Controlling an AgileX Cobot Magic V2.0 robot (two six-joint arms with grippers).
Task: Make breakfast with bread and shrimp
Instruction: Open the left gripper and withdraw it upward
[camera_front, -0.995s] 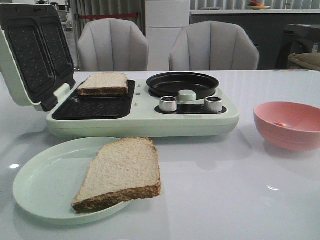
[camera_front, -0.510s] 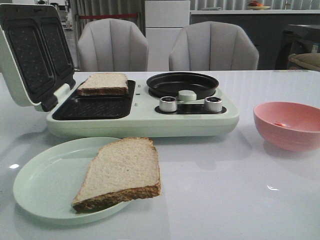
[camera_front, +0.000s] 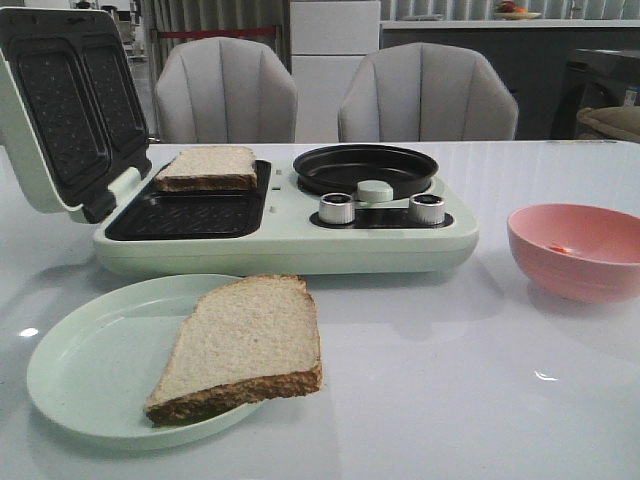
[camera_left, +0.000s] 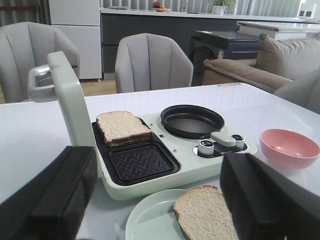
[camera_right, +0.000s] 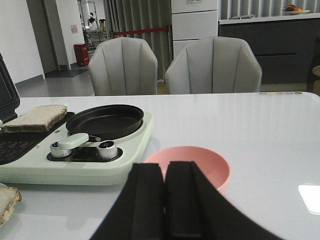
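Nothing on the table has moved. Wide-open, empty left gripper (camera_left: 150, 200) faces plate bread (camera_left: 207, 217); right gripper (camera_right: 165, 210) slightly open.

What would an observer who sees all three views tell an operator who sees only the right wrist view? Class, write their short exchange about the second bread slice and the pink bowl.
Operator: I see only a crust corner at the edge of my picture. Where does the second slice lie?
Observer: The front view shows the second bread slice lying on a pale green plate, overhanging its rim, in front of the sandwich maker.
Operator: Is anything in the pink bowl? I barely see inside it.
Observer: In the front view, one small orange piece, probably shrimp, lies inside the pink bowl.
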